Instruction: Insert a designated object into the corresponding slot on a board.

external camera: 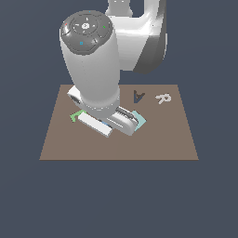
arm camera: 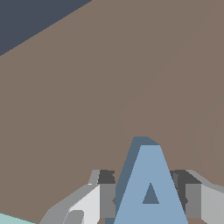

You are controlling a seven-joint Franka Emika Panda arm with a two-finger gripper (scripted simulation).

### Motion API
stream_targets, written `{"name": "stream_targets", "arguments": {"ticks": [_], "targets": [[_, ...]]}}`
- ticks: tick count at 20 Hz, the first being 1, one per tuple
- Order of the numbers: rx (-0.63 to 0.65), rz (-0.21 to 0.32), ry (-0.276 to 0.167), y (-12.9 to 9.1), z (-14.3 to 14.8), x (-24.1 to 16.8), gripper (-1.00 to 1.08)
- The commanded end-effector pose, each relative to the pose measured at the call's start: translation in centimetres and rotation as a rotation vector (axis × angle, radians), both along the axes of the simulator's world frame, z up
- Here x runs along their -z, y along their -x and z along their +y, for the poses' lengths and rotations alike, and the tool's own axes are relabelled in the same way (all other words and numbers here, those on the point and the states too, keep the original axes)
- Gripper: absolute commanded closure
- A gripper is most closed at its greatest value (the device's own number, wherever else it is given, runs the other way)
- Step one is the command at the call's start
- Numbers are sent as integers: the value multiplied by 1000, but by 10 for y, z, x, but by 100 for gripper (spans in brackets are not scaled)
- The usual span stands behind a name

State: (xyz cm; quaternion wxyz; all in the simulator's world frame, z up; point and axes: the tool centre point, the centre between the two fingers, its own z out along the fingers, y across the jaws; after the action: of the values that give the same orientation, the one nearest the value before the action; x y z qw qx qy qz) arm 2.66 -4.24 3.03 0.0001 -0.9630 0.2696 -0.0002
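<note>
In the exterior view the arm's bulk hides the tool point(external camera: 108, 124) low over the brown board point(external camera: 69, 144), with the dark A-shaped slot point(external camera: 138, 96) lying apart from it toward the exterior view's right and farther back. Only the wrist view shows the blue letter "A" point(arm camera: 151, 188) standing between the fingers point(arm camera: 107, 199), which sit close against its sides, apparently gripping it, so I judge the carry must go toward that slot.

Brown board point(external camera: 162, 139) on a dark floor point(external camera: 116, 200).
Beside the gripper point(external camera: 109, 124): a green piece point(external camera: 74, 115), a teal piece point(external camera: 141, 120); farther off, a white piece point(external camera: 163, 98).
</note>
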Motion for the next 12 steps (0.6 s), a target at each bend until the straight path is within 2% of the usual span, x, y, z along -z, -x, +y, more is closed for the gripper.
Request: {"name": "stream_targets", "arguments": {"ticks": [1, 7, 12], "targets": [[0, 0, 0, 0, 0, 0, 108], [-6, 0, 0, 4, 4, 0, 108], [-23, 1, 0, 15, 17, -1, 108]]}}
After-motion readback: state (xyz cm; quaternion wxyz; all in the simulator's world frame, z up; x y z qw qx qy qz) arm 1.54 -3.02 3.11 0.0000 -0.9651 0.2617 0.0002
